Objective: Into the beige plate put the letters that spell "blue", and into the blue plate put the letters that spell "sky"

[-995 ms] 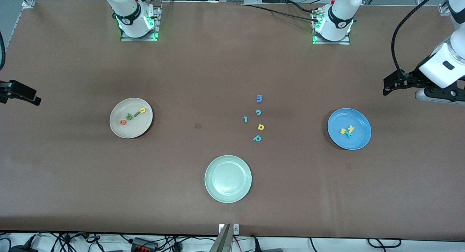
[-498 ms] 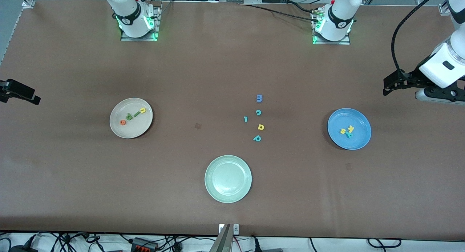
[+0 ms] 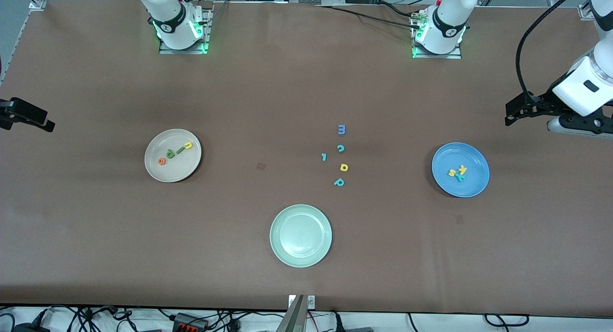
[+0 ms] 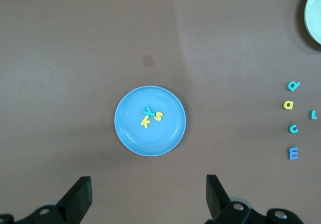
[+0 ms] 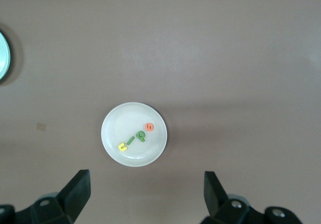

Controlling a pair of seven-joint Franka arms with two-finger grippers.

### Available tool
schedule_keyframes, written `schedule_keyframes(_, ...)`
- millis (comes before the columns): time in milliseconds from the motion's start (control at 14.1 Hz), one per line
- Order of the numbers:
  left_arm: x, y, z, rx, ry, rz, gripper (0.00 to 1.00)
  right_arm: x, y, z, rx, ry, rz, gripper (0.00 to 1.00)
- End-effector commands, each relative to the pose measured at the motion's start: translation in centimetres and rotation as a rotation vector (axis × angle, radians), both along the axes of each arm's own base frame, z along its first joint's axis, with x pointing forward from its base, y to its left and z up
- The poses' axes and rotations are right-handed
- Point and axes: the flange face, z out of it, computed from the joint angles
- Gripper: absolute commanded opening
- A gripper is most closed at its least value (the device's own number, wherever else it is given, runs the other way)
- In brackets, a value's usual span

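The beige plate [image 3: 182, 171] holds the orange e [image 3: 162, 161], green b [image 3: 170, 154], green l [image 3: 179, 150] and yellow u [image 3: 188, 145]. The right wrist view shows the same plate [image 5: 125, 123] with the letters on it. The blue plate [image 3: 474, 183] holds the yellow s [image 3: 451, 172], yellow k [image 3: 462, 169] and teal y [image 3: 459, 177]; the left wrist view shows that plate [image 4: 165, 138] too. My left gripper [image 3: 510, 112] [image 4: 148, 186] hangs open and empty over the table's left-arm end. My right gripper [image 3: 45, 123] [image 5: 145, 181] hangs open and empty over the right-arm end.
An empty pale green plate [image 3: 300, 262] sits near the front edge. Loose letters lie mid-table: a blue m [image 3: 341, 129], teal c [image 3: 340, 148], teal hooked bar [image 3: 324, 156], yellow a [image 3: 344, 167] and a teal looped letter [image 3: 339, 182].
The right gripper has drifted slightly at the table's edge. The left arm, the plates and the letters have not moved.
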Motion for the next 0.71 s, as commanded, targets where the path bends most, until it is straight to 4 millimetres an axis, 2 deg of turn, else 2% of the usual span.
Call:
schedule_keyframes(0,0.3,-0.2,0.5,-0.002,0.000,0.004,1.00,-3.4,0.0,-0.9,-0.019,-0.008,0.001,1.00)
schedule_keyframes(213,0.3,-0.2,0.5,-0.002,0.000,0.004,1.00,-5.3,0.5,-1.7,-0.046,0.002,0.013,1.00)
schedule_keyframes(640,0.3,-0.3,0.5,-0.002,0.000,0.002,1.00,-5.3,1.5,-1.7,-0.046,0.013,0.032,1.00)
